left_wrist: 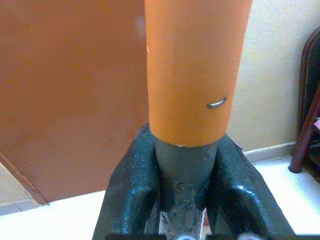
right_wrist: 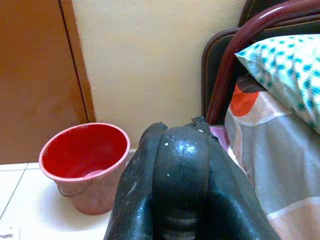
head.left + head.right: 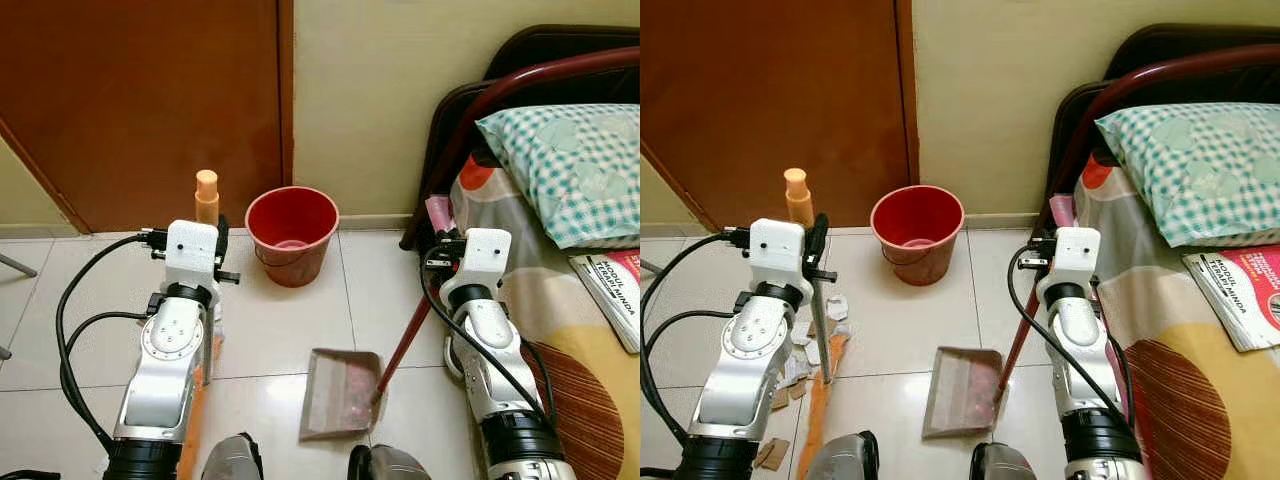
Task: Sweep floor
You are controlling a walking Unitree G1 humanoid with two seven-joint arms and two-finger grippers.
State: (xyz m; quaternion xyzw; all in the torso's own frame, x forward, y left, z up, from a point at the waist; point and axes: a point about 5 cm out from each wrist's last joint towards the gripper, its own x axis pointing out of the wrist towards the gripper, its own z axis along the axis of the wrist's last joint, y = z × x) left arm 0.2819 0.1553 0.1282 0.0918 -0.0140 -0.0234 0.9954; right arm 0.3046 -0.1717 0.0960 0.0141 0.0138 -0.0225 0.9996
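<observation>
The orange broom handle point(image 1: 197, 70) stands upright, clamped between the left gripper's point(image 1: 184, 185) fingers. Paper scraps point(image 3: 800, 350) lie by it on the tiled floor point(image 3: 900, 330). The right gripper point(image 2: 182, 165), fingers pressed together, apparently holds the dustpan's point(image 3: 340, 392) dark red handle point(image 3: 400, 345). A red bucket point(image 3: 292, 235) sits near the wall.

An orange-handled broom point(image 3: 798, 205) is held nearly upright at the left, its handle top rising above the left wrist and its lower orange length slanting down to the tiled floor point(image 3: 910, 330), where torn scraps of paper and cardboard point(image 3: 800, 365) are scattered around it. A grey-brown dustpan point(image 3: 338, 393) is set flat on the tiles nearer the bed, its dark red handle point(image 3: 402, 345) slanting up to the right. A red bucket point(image 3: 292, 233) stands upright and open against the wall beyond the dustpan.
</observation>
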